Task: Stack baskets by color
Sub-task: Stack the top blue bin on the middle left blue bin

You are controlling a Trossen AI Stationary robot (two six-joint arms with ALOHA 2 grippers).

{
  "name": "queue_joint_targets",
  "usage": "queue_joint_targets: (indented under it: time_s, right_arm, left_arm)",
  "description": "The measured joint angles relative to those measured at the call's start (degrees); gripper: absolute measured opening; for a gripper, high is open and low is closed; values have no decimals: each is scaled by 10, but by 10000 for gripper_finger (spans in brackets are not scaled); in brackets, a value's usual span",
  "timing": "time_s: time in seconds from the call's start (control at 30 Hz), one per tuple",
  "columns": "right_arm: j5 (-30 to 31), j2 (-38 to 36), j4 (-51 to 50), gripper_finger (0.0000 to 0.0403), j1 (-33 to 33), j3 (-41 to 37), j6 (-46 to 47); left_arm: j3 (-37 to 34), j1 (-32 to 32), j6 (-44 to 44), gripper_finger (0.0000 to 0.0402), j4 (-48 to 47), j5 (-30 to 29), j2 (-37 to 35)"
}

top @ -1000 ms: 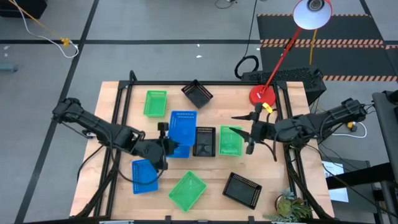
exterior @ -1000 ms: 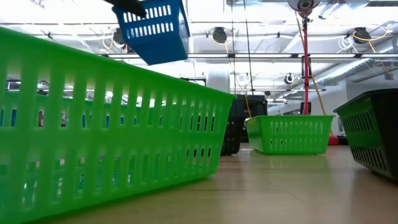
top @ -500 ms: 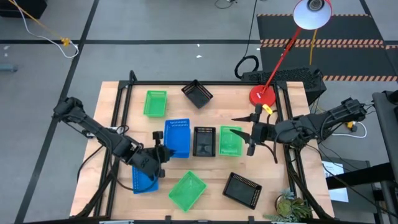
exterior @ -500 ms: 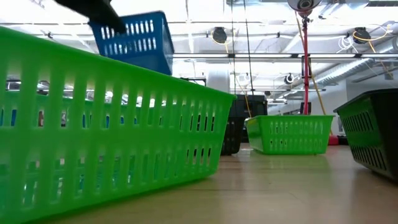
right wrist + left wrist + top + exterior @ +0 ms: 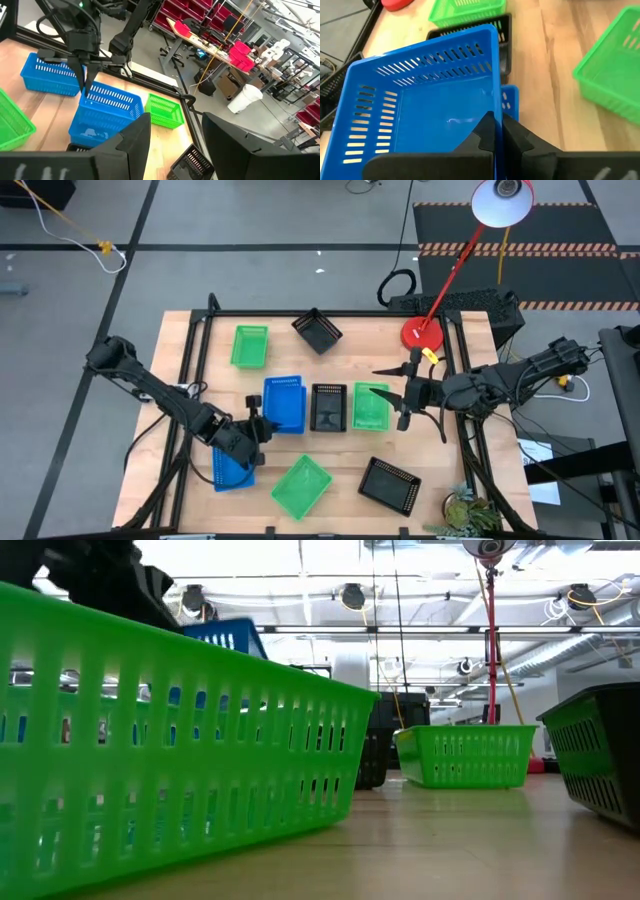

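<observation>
Since 1 s ago, left hand (image 5: 258, 427), pinching blue basket (image 5: 283, 402) rim, lowered it; square it over 2nd blue basket (image 5: 231, 468). Right hand (image 5: 403, 394) spread.

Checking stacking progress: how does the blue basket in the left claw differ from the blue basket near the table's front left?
The held blue basket is pinched at its rim by the shut left claw; the front-left blue basket lies free on the table, partly hidden under the arm. The held one sits beside the black basket. Both are blue mesh trays.
</observation>
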Motion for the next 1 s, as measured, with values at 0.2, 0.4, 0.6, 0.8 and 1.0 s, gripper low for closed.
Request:
queue_joint_targets:
  time_s: [0.2,0.4,0.6,0.8,1.0]
  right_arm:
    - [0,0,0,171,0,0,0]
    - [0,0,0,171,0,0,0]
    - [0,0,0,171,0,0,0]
    - [-1,0,0,171,0,0,0]
    - [-2,0,0,171,0,0,0]
  left_arm:
    - [-33,0,12,12,45,7,0]
    - [-47,5,14,14,60,13,0]
    - [-66,15,13,7,88,29,0]
    - [-86,22,16,14,113,31,0]
    - [-86,28,26,13,108,32,0]
